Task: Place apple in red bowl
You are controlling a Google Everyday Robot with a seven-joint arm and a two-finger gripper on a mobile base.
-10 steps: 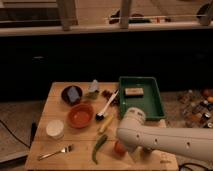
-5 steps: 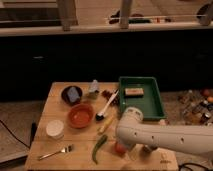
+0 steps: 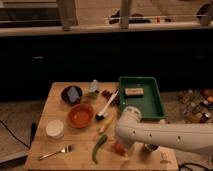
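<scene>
The apple [image 3: 119, 148] is a small red-orange fruit on the wooden table [image 3: 45, 112], near the front edge and right of centre. My white arm [image 3: 165, 135] reaches in from the right and bends down over it. The gripper [image 3: 123, 144] is at the apple, mostly hidden under the arm's wrist. The red bowl [image 3: 80, 115] is shallow and orange-red. It sits empty at the table's left middle, well to the left of the apple.
A long green pepper [image 3: 99, 146] lies just left of the apple. A fork [image 3: 55, 151] and a white cup [image 3: 55, 128] are at front left. A dark bowl with a blue object [image 3: 72, 94] is at the back. A white-handled utensil [image 3: 107, 106] lies beside a green tray [image 3: 150, 107].
The arm's wrist has sunk slightly toward the apple. The apple and the other objects have not moved.
</scene>
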